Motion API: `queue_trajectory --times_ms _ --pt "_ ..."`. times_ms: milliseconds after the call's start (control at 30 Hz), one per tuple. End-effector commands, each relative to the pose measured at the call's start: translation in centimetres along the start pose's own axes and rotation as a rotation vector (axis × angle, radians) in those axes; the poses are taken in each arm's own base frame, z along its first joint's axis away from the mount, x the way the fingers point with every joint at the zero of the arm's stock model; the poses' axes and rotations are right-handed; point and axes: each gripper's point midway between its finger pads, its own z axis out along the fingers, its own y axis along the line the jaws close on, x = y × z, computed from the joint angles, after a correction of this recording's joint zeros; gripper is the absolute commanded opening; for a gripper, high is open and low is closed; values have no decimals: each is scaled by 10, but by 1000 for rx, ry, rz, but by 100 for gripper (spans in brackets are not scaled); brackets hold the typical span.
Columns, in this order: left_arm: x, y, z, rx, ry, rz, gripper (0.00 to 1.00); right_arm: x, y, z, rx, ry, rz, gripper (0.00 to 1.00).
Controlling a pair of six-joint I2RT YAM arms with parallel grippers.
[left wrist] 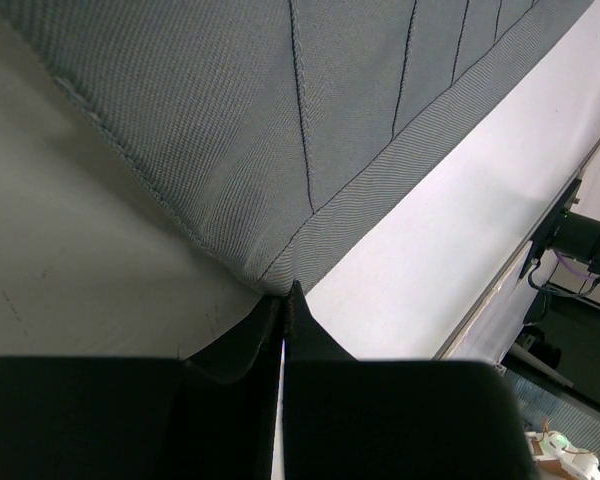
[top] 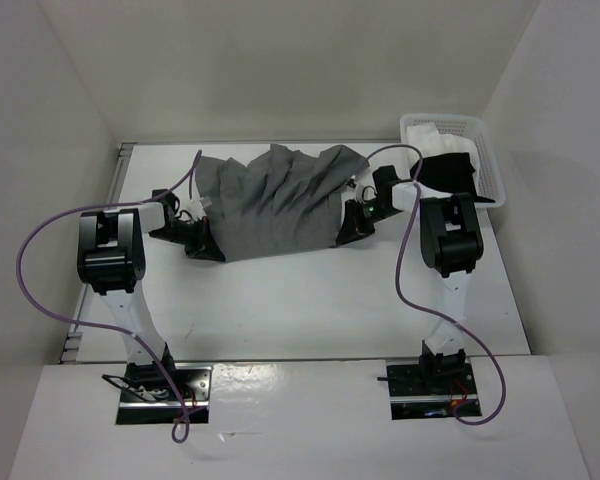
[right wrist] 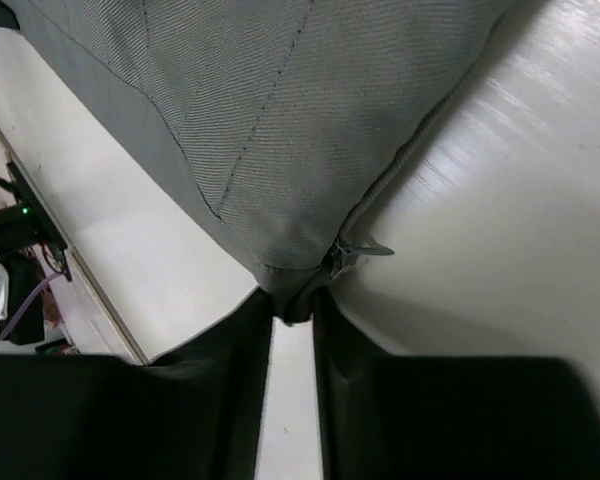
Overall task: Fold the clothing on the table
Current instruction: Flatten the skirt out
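Note:
The clothing (top: 270, 205), a grey pleated skirt, lies spread in a fan across the back of the white table (top: 280, 300). My left gripper (top: 202, 245) sits at the skirt's near-left corner. In the left wrist view its jaws (left wrist: 283, 293) are pressed together on the waistband corner of the clothing (left wrist: 280, 120). My right gripper (top: 345, 228) is at the near-right corner. The right wrist view shows its tips (right wrist: 293, 305) pinching the bunched corner of the clothing (right wrist: 280, 130), with a narrow gap left behind the tips.
A white plastic basket (top: 492, 160) stands at the back right, holding a white garment (top: 430, 135) and a black garment (top: 448, 172) that drapes over its near side. A metal rail (top: 120, 170) runs along the table's left edge. White walls enclose three sides.

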Motion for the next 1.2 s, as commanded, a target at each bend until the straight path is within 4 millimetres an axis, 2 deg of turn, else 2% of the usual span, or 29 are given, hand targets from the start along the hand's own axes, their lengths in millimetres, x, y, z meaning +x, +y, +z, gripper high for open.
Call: queue_trajectory --times_ms 0,133,200,233,333,467,500,533,567,600,633,667,733,767,867,900,933,1000,1033,1133,1167 --pt "22 24 7 -81 64 8 0 -4 -16 9 33 5 -12 18" --pt "22 25 7 -80 70 3 0 -7 -17 9 33 6 -21 1" --pt "20 24 6 -80 70 12 0 -4 -17 9 33 16 -21 0" --pt "22 24 6 -78 79 17 0 -9 -18 7 47 6 -31 0" --pt "4 21 -4 -103 60 71 0 -25 -4 -11 66 -26 -84 0" --pt "-58 -3 -43 -179 -76 217 0 -58 25 -49 109 -120 -194 0" --pt "-72 -13 -54 -183 -103 242 0 -72 39 -69 115 -166 -235 0" --pt "-108 -35 -77 -196 -187 319 0 -80 47 -78 118 -187 -264 0" --pt "-124 -47 -90 -202 -220 359 0 -88 53 -90 123 -216 -279 0" --pt "-133 -60 -103 -205 -237 375 0 -104 72 -110 128 -264 -334 0" --pt "-162 -86 -127 -204 -314 461 0 -111 83 -120 130 -291 -358 0" --pt "-172 -101 -141 -202 -344 504 0 -128 96 -142 148 -349 -398 0" --pt "-181 -124 -161 -197 -372 547 0 -139 120 -166 154 -403 -455 0" --pt "-194 -147 -184 -210 -433 617 0 -150 134 -188 164 -456 -492 0" --pt "-190 -183 -211 -207 -468 687 0 -157 172 -224 164 -542 -582 0" --pt "-190 -206 -230 -206 -518 738 0 -155 179 -231 167 -553 -602 0" --pt "-189 -212 -236 -210 -527 758 0 -151 193 -241 157 -575 -638 0" --pt "-175 -234 -250 -189 -537 808 0 -142 211 -251 122 -585 -676 0" --pt "-169 -251 -263 -185 -564 854 0 -133 228 -264 108 -608 -706 0" --pt "-140 -278 -276 -130 -551 926 0 -109 254 -274 37 -614 -760 0" --pt "-126 -291 -284 -120 -555 956 0 -92 271 -283 -2 -623 -793 0"
